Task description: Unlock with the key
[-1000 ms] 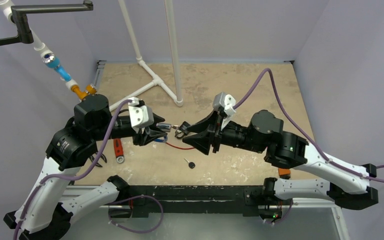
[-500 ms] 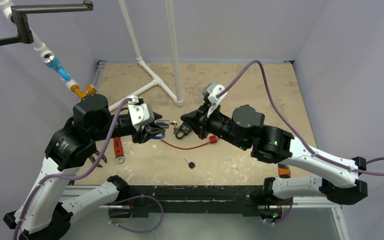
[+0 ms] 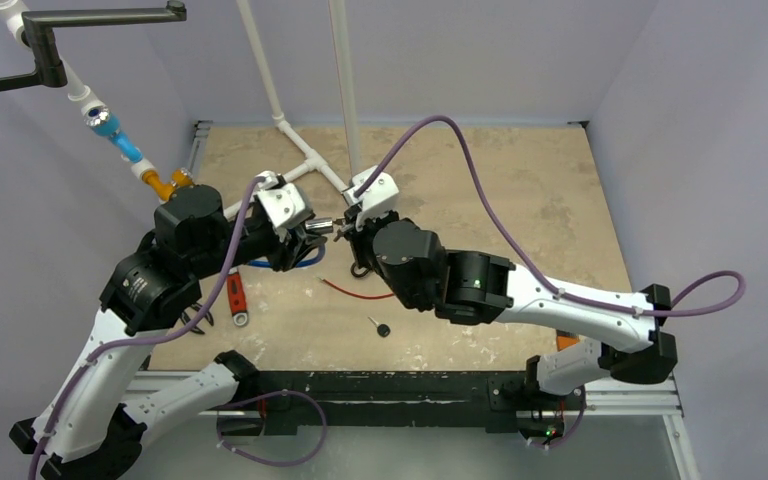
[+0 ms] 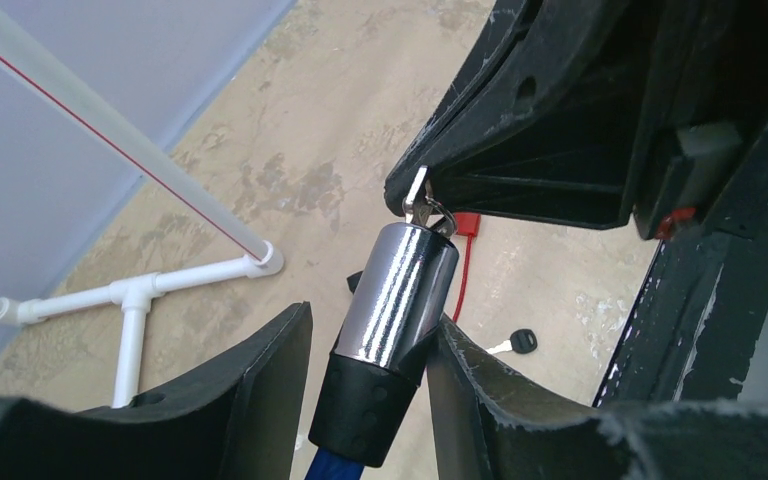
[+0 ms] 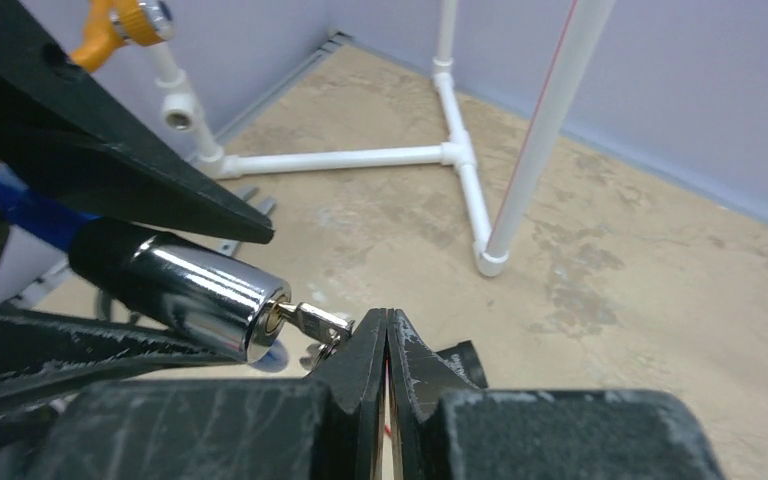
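The lock (image 3: 322, 228) is a chrome cylinder (image 4: 400, 290) with a black collar and a blue cable, held above the table. My left gripper (image 4: 372, 315) is shut on it, with the collar between its fingers. A small silver key (image 5: 310, 320) sticks out of the cylinder's end (image 5: 195, 285). My right gripper (image 5: 387, 315) is shut, its fingers pressed together with nothing between them. The key's head lies against the outer side of its left finger. From above, the right gripper (image 3: 353, 228) meets the key (image 3: 342, 226) just right of the left gripper (image 3: 310, 235).
A second key with a black head (image 3: 380, 327) lies on the table near the front. A thin red cord (image 3: 360, 292) and a red-handled tool (image 3: 236, 300) lie nearby. A white pipe frame (image 3: 305, 155) stands behind the grippers. The blue cable (image 3: 280, 263) loops under the left wrist.
My right gripper went from open, short of the key, to shut, and its arm swung left and toward the back. The left gripper moved the lock slightly toward the back.
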Controlling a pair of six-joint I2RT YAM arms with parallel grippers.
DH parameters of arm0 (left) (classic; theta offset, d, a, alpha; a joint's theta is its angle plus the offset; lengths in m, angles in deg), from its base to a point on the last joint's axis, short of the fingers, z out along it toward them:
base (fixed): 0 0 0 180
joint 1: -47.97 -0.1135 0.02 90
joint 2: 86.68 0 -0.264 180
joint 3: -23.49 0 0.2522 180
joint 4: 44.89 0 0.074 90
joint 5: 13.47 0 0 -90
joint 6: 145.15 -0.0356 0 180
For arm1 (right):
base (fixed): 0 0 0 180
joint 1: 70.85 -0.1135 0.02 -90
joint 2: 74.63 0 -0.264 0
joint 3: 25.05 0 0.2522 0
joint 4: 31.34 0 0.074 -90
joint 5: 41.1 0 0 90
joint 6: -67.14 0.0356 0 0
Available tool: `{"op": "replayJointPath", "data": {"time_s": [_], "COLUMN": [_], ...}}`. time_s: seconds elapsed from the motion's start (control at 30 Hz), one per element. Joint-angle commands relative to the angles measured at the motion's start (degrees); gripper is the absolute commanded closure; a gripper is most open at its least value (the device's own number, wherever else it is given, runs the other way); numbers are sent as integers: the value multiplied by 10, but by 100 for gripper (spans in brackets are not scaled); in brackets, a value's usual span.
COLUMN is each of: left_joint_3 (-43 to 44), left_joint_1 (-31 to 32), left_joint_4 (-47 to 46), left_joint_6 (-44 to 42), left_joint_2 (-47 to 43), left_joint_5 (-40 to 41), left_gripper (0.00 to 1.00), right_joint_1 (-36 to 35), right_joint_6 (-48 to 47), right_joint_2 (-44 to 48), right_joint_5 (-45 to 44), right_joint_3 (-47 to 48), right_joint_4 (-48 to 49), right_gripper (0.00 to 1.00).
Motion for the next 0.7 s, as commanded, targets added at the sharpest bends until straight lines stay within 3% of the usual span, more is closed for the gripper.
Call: {"op": "replayJointPath", "data": {"time_s": [0.0, 0.3, 0.5, 0.67], "left_joint_3": [6, 5, 5, 4], "left_joint_1": [0, -1, -1, -1], "left_joint_4": [-55, -57, -40, -31], "left_joint_6": [19, 17, 3, -12], "left_joint_2": [-4, -7, -9, -9], "left_joint_5": [15, -5, -93, -105], "left_gripper": [100, 100, 100, 100], "right_joint_1": [-21, -38, -55, -68], "right_joint_6": [-31, -44, -74, -84], "right_joint_2": [-27, -40, -33, -29], "right_joint_5": [-93, -36, 39, 92], "right_joint_3": [49, 44, 34, 37], "right_joint_4": [12, 51, 99, 109], "right_gripper": [100, 100, 100, 100]}}
